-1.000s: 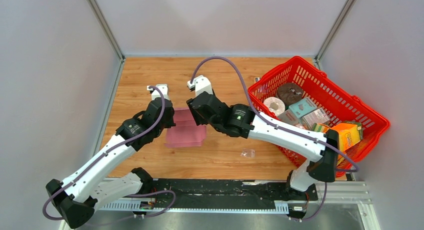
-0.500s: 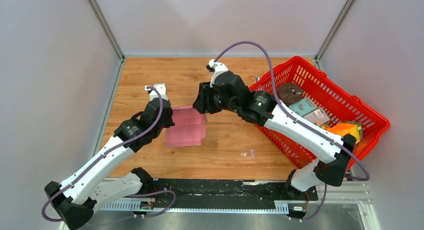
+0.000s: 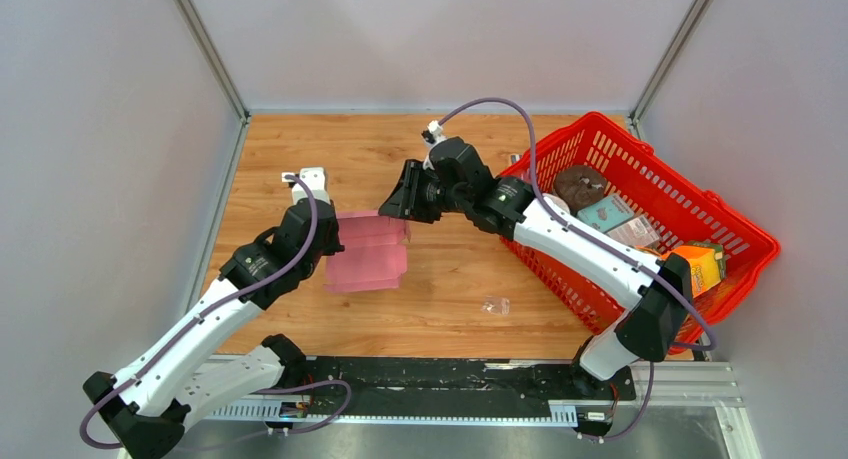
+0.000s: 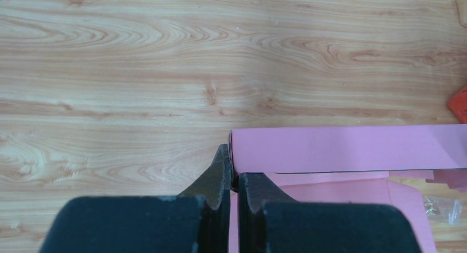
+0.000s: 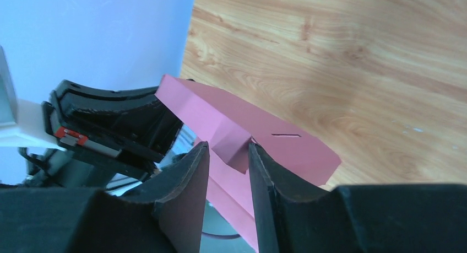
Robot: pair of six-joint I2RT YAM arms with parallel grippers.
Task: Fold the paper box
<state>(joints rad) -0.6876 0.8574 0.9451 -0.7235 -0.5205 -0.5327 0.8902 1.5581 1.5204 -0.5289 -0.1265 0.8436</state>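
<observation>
Where paper box [image 3: 368, 254] rests, red basket [image 3: 600, 139] to right, clear scrap [image 3: 495, 305] nearby.

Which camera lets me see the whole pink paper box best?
The top external view: the whole paper box shows there at once. The left wrist view shows only part of the box, with one edge pinched in the left gripper. The right wrist view shows just part of the box, with a folded flap sitting inside the right gripper.

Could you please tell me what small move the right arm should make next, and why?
Probably close the right gripper fully: its jaws straddle a raised flap of the paper box but look not yet clamped, while the left gripper pinches the other end.
</observation>
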